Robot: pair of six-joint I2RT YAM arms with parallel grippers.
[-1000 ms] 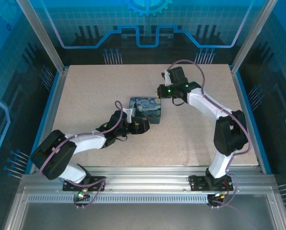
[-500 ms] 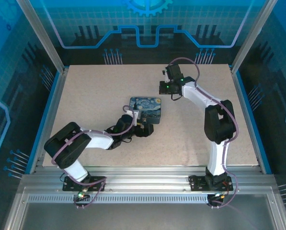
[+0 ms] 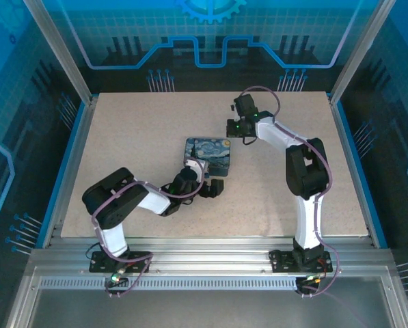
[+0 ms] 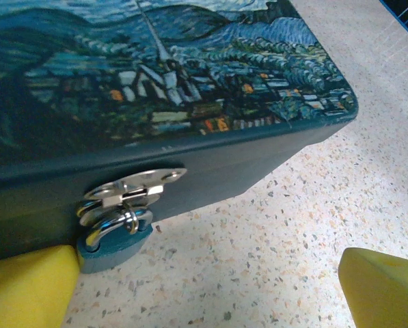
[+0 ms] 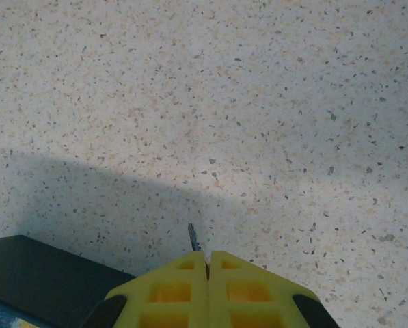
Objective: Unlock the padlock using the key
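We hold the thin metal key (image 5: pixel 193 238) pinched in our right gripper (image 5: pixel 207 260), our left gripper (image 4: pixel 204 283) gaping wide before the small teal silver-shackled padlock (image 4: pixel 115 240), not yet unlocked.

You see your right gripper (image 5: pixel 207 256) pinched on the key (image 5: pixel 193 238), its tip poking out above the speckled table (image 5: pixel 258 102); the tin (image 5: pixel 39 277) sits lower left.

teal padlock (image 4: pixel 118 249), silver shackle through hasp (image 4: pixel 132 188) of the tin (image 4: pixel 190 89), body hanging against the tin's front, key (image 5: pixel 194 238) tip sticking out of closed jaws
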